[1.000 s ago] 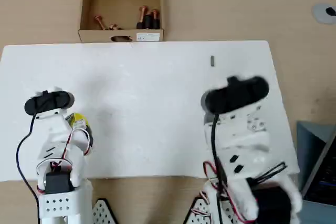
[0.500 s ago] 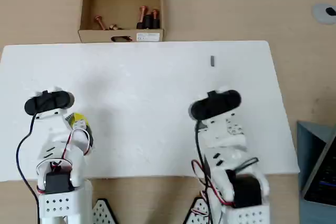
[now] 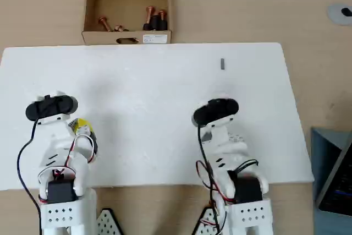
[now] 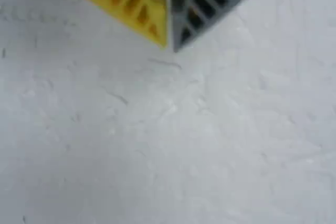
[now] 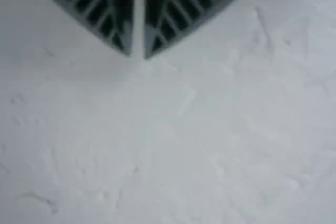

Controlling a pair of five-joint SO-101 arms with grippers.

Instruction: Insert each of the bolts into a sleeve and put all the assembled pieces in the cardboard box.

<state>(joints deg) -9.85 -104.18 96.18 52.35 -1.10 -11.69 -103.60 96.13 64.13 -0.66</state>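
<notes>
The cardboard box [image 3: 88,9] stands at the table's far edge, left of centre. Inside lie several copper bolts [image 3: 104,24], some seated in black sleeves [image 3: 155,23]. One small dark piece [image 3: 222,64] lies alone on the white mat [image 3: 143,92], far from both arms. My left arm [image 3: 52,107] is folded back at the mat's near left. Its gripper [image 4: 170,43] is shut, yellow and grey tips meeting over bare mat. The right arm [image 3: 215,111] is folded near the mat's front, right of centre. Its gripper [image 5: 137,51] is shut, holding nothing.
Bare wooden table surrounds the mat. A grey disc [image 3: 339,13] sits at the far right, and a dark laptop-like object [image 3: 333,174] lies off the mat's near right corner.
The right arm has drawn back toward its base and shifted left, folding down lower. The left arm, the box and the small dark piece have not moved.
</notes>
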